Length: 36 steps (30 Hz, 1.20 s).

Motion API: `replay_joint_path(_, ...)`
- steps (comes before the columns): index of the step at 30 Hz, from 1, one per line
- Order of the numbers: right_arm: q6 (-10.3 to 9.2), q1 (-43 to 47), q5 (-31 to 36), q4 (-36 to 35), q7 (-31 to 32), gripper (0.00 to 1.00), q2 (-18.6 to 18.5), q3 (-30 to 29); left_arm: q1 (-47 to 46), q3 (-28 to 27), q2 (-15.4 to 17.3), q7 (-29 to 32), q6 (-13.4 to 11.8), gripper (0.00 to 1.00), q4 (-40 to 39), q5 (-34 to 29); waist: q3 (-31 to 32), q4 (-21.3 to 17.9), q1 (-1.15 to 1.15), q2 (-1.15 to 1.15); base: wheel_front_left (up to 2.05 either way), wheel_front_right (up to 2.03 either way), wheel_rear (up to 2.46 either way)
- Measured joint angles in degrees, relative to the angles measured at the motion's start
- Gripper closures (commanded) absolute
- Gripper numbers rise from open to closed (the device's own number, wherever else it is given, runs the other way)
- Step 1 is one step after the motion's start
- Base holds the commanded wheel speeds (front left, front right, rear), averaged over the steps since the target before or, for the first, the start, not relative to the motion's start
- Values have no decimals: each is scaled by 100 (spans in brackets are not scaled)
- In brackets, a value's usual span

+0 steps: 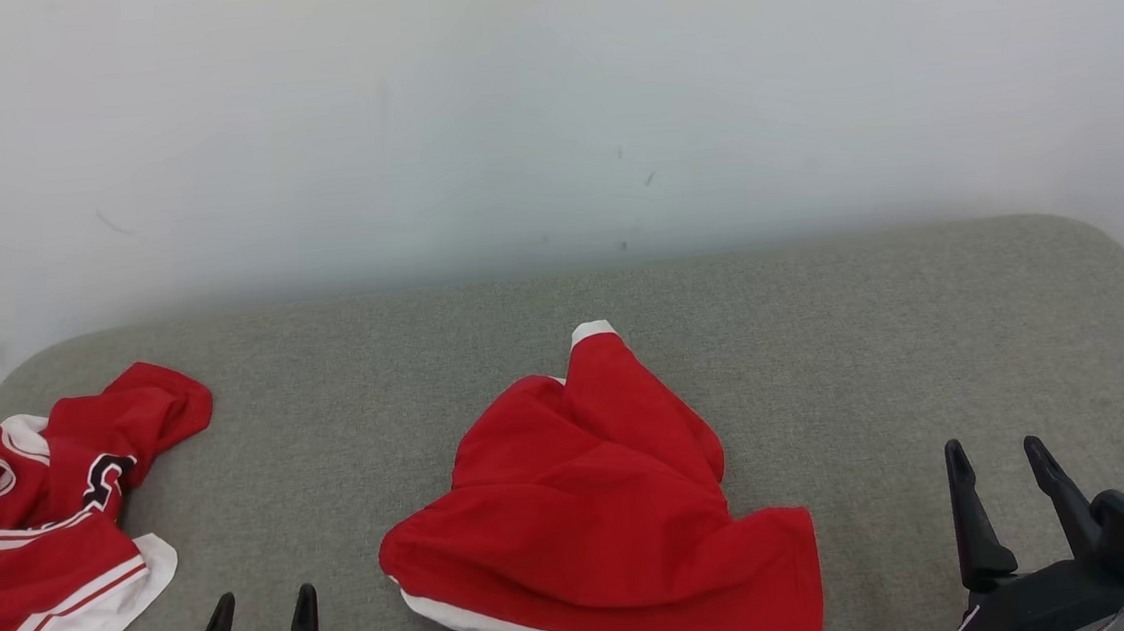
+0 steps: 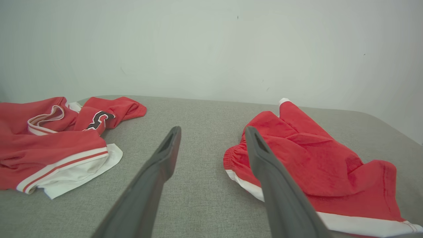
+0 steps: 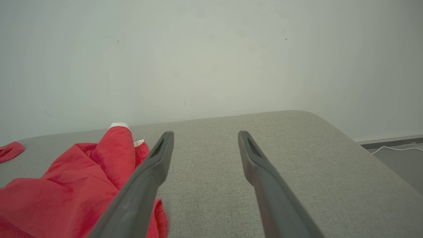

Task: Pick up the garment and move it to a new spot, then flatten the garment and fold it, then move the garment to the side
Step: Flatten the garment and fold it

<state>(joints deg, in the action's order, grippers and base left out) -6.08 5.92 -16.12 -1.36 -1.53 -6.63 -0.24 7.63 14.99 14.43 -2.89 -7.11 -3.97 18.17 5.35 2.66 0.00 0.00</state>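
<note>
A crumpled red garment (image 1: 598,513) with white trim, shorts by its elastic waistband, lies heaped at the middle front of the grey fabric surface (image 1: 856,353). My left gripper (image 1: 265,596) stands open at the lower left, just left of the heap and apart from it. In the left wrist view the garment (image 2: 307,158) lies partly behind the right finger of that gripper (image 2: 212,130). My right gripper (image 1: 992,445) is open at the lower right, over bare fabric. The right wrist view has the garment (image 3: 76,185) left of that gripper (image 3: 205,133). Nothing is held.
A second red garment, a jersey (image 1: 37,527) with white and black trim, lies bunched at the surface's far left (image 2: 49,145). A pale wall rises directly behind. The surface's rounded right edge drops to a floor with a white cable (image 3: 393,148).
</note>
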Motion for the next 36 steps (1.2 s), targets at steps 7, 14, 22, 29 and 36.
replay_joint_path(7, -3, -7, 0, 43, 3, 0, 2, 5, 41, 26, 3, 192, 0, 0, -101, -25, -7, -89, 0, 0, 0, 0, 0)
replay_joint_path(14, -3, 2, 1, 82, 43, 0, 3, 41, 44, 12, 12, 347, 0, 0, -158, -51, -32, -118, 0, 0, 0, 0, 0)
replay_joint_path(22, -3, 2, 0, 107, 91, 0, 4, 62, 44, 11, 16, 538, 0, 0, -223, -51, -84, -131, 0, 0, 0, 0, 0)
replay_joint_path(29, 113, 146, -62, 393, 786, 0, -14, 357, 67, 222, 118, 1228, 36, 0, 70, 2, -143, -145, 0, 0, 0, 0, 0)
replay_joint_path(36, 131, 438, -122, 413, 1582, 0, 4, 642, -214, 485, 231, 2043, 221, 0, 402, -9, -296, -103, 0, 0, 0, 0, 0)
